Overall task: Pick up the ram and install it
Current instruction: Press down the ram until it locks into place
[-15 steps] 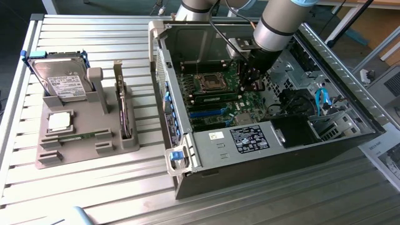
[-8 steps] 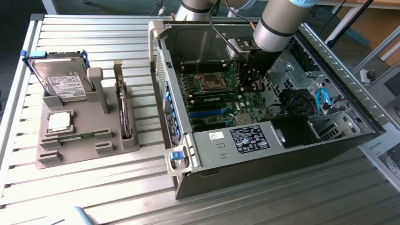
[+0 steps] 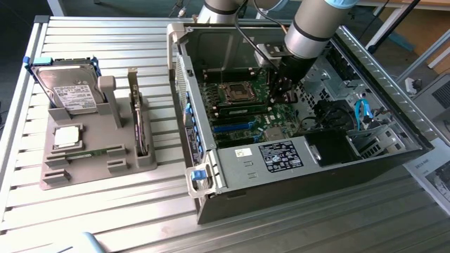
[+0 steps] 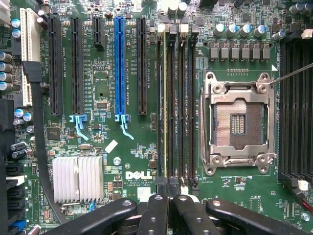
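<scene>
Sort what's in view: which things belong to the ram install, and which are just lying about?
Job in hand: ram, edge-on in one of the memory slots; gripper, shut, at the ram's end; open computer case.

Lying about: hard drive, processor chip, expansion card, all on the gray holder.

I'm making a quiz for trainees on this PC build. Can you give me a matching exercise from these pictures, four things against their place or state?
Things:
1. hard drive
2. processor socket
3. gripper
4. heatsink

Place or state:
A. shut, over the memory slots
B. empty, on the motherboard
C. standing in the grey holder, outside the computer case
D. silver fins, beside the Dell logo

Pairs: 1-C, 2-B, 3-A, 4-D
</scene>
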Robot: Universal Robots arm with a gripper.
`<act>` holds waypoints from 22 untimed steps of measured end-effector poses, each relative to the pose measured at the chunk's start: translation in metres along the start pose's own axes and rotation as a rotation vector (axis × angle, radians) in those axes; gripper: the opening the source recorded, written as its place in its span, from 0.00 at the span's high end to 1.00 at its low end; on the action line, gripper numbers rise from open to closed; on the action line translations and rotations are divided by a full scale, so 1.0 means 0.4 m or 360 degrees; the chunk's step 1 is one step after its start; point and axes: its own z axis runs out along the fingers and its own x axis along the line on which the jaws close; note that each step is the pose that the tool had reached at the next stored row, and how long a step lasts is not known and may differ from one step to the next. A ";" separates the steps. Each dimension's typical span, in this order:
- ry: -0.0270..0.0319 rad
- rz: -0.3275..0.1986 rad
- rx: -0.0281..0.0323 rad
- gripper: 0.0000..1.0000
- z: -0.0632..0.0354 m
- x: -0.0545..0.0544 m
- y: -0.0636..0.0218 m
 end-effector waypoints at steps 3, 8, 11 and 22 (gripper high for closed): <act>0.00000 0.0000 0.00000 0.90 0.002 0.000 0.000; -0.00002 0.0000 0.00000 0.90 0.004 0.000 0.000; -0.00001 0.0000 0.00000 0.90 0.004 0.000 0.000; -0.00010 0.0000 0.00000 0.90 0.007 0.000 0.000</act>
